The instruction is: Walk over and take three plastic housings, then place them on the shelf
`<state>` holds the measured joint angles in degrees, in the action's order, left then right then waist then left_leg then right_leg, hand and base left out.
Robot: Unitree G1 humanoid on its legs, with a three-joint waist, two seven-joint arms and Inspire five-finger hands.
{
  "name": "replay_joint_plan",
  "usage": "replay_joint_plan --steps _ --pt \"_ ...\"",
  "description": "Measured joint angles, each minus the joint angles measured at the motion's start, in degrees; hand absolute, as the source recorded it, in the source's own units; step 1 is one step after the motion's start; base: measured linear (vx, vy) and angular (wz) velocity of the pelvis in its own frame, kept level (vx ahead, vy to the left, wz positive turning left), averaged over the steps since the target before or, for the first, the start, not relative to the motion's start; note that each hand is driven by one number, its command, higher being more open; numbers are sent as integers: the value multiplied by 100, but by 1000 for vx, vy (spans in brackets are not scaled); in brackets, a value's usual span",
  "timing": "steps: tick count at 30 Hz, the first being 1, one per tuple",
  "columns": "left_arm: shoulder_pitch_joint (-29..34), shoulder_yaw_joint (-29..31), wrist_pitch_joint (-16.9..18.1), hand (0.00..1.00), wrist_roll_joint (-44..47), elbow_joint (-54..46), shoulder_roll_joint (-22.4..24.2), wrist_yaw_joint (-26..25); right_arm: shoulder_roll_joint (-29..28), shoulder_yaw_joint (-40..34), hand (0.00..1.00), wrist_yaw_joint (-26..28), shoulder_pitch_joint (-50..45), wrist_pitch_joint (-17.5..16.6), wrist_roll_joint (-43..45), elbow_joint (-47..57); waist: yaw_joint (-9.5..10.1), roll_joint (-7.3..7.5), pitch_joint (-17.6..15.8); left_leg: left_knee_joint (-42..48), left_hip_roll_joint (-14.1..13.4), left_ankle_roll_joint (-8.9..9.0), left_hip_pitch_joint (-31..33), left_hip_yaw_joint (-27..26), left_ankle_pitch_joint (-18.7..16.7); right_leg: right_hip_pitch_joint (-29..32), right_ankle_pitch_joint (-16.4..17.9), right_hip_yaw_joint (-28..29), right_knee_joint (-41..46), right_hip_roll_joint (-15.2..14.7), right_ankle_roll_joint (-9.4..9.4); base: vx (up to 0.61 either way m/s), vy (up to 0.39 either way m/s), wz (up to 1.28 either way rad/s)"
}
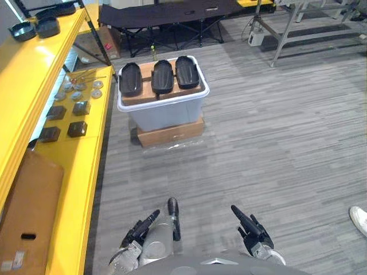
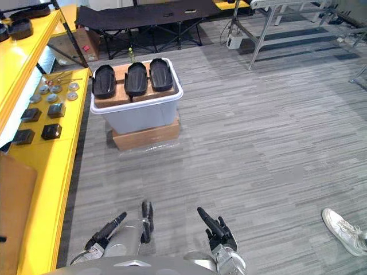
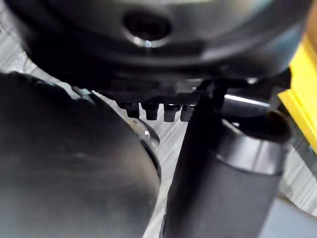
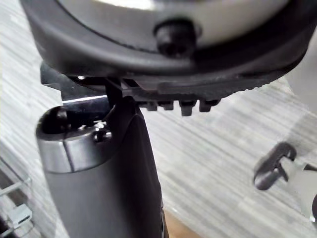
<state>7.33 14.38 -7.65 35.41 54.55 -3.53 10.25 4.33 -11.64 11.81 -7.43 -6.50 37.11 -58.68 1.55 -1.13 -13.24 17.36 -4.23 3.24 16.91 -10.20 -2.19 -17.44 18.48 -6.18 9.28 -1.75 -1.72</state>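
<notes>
Three plastic housings point(image 1: 162, 76) sit on top of the white bin point(image 1: 166, 114), easy to grab; left hand point(image 1: 137, 232) and right hand point(image 1: 251, 228) hang wide, empty.

Left hand point(image 1: 137, 232) and right hand point(image 1: 253, 229) are held low in front, empty, fingers apparently straight.

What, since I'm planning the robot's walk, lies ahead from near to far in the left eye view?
The left hand and right hand → white tub carrying three plastic housings → black folding cot.
</notes>
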Motion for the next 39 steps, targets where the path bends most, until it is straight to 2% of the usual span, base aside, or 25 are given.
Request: replay_joint_plan --steps 1,2,3,4,5,7,8,9,11,12,13,14,15,17,18,20,23,25,27,28,30,31,32,36,39 --pt "11 4 -11 100 16 -4 -58 37 -7 10 100 -6 -27 7 0 -1 14 105 60 249 83 -105 94 -40 15 21 167 -2 146 -113 6 443 191 -7" --pt "42 11 -42 100 35 -3 -173 48 -17 41 100 -8 -80 43 -19 -35 35 332 192 396 282 -298 107 -128 30 133 399 19 653 -365 77 704 209 -17" --pt "-23 30 -35 100 17 15 -219 12 -2 83 100 5 80 92 -36 -141 28 469 156 382 439 -538 -21 -220 -39 739 347 31 2020 -642 370 709 205 -18" --pt "-29 27 -22 100 15 12 -228 24 -17 100 100 14 185 103 -48 -193 13 507 143 316 495 -625 -134 -252 -101 1114 94 41 2809 -779 767 710 199 -11" --pt "-21 -7 2 100 13 14 -299 31 -83 103 100 30 243 120 -90 -261 -4 587 78 121 616 -678 -492 -275 -210 1726 -759 -8 4211 -1094 1013 457 166 2" --pt "11 -177 55 100 -13 10 -301 27 -51 96 100 33 245 4 -298 -238 -28 541 24 -94 689 -776 -1226 -261 -374 2223 -448 -382 5182 -1411 507 618 178 9" --pt "36 -269 84 100 -7 3 -305 27 17 115 100 34 266 -1 -297 -241 -18 474 3 -234 675 -768 -1448 -243 -396 2294 -337 -533 5029 -1408 482 639 126 15" --pt "-2 -435 130 100 8 -19 -306 27 90 162 100 41 297 -22 -301 -228 -33 292 -18 -578 568 -746 -1871 -109 -409 2400 -159 -934 3949 -1250 455 462 40 28" --pt "-98 -582 147 100 16 -57 -306 17 87 211 100 43 328 -62 -320 -227 -48 165 3 -734 390 -652 -2030 72 -465 2557 -279 -1100 2017 -858 572 374 -8 36" --pt "-129 -633 152 100 30 -57 -309 8 71 230 100 44 342 -62 -346 -228 -55 155 -6 -766 353 -603 -2069 157 -499 2602 -442 -1050 1352 -750 674 387 -98 62" --pt "-194 -678 174 100 49 -23 -331 -35 6 223 100 26 317 -60 -504 -232 -113 192 -14 -767 343 -500 -2144 409 -621 2683 -1122 -723 67 -636 685 382 -131 75" --pt "-204 -673 198 100 73 20 -341 -44 -5 223 100 0 292 -57 -527 -232 -127 216 -4 -734 361 -457 -2183 516 -710 2700 -1378 -562 -233 -638 744 445 -226 101" --pt "-218 -667 274 100 106 60 -346 -45 -33 209 100 -29 238 -58 -522 -223 -136 295 9 -547 413 -358 -2257 702 -964 2699 -1672 -253 -311 -701 849 280 -224 77" --pt "-204 -664 306 100 116 67 -303 -93 6 206 100 -24 138 -79 -524 -99 -145 253 42 -115 337 -206 -2339 1010 -1404 2689 -2108 -191 336 -682 606 393 -381 80" --pt "-162 -656 294 100 125 68 -155 -142 63 209 100 -34 133 -62 -614 -26 -131 37 138 34 49 -97 -2340 1144 -1693 2731 -1819 -398 704 -497 374 429 -392 57" --pt "-41 -612 360 100 174 71 -84 -161 143 219 100 -52 124 -61 -766 121 -131 -174 243 346 -191 63 -2235 1192 -1736 2690 -1530 -612 779 -278 254 350 -245 34" --pt "-74 -387 523 100 227 -58 29 -67 144 185 100 -149 43 30 -767 141 -155 -179 203 2303 -495 348 -1256 1013 -1335 2279 -1347 -943 579 -225 132 316 -218 56" --pt "-97 -407 640 100 222 -91 -12 22 213 178 100 -151 -33 4 -1013 145 -99 -202 173 2512 -664 340 -1133 658 -1372 1783 -1392 -1124 247 -211 131 277 -101 40" --pt "-98 -507 639 100 216 -88 -85 46 238 215 100 -150 -96 -12 -1026 281 -115 -187 170 1675 -666 293 -1146 332 -1378 1518 -1381 -1226 -1 -299 174 226 -6 23" --pt "-100 -567 619 100 227 -88 -154 91 233 263 100 -179 -94 -12 -975 480 -180 -161 145 587 -617 247 -1105 166 -1196 1424 -1380 -1234 -129 -434 276 240 69 11" --pt "-110 -635 606 100 243 -88 -202 121 234 303 100 -251 -128 -18 -966 637 -201 -154 139 65 -609 306 -1058 174 -928 1428 -1360 -1217 -122 -550 381 213 123 4" --pt "-120 -731 599 100 245 -91 -232 135 251 336 100 -312 -192 -18 -960 807 -205 -163 140 -291 -601 337 -1064 235 -625 1431 -1320 -1193 -82 -617 489 256 225 -15" --pt "-132 -792 602 100 245 -90 -220 136 264 373 100 -429 -241 -24 -925 1015 -191 -152 94 -526 -595 322 -1158 173 92 1432 -1260 -1043 -1 -665 625 289 263 -27" --pt "-375 -1183 372 100 317 -124 -606 117 49 446 100 -630 -136 -37 -924 1471 -187 316 20 -557 -106 108 -1245 -74 -49 1382 -1438 -869 -271 -1111 942 188 207 -14" --pt "-385 -1183 230 100 321 -118 -648 50 53 409 100 -831 -209 -34 -1283 2019 -217 373 13 -583 15 -8 -1450 -82 -139 1124 -1591 -881 -402 -1212 1001 123 122 3"
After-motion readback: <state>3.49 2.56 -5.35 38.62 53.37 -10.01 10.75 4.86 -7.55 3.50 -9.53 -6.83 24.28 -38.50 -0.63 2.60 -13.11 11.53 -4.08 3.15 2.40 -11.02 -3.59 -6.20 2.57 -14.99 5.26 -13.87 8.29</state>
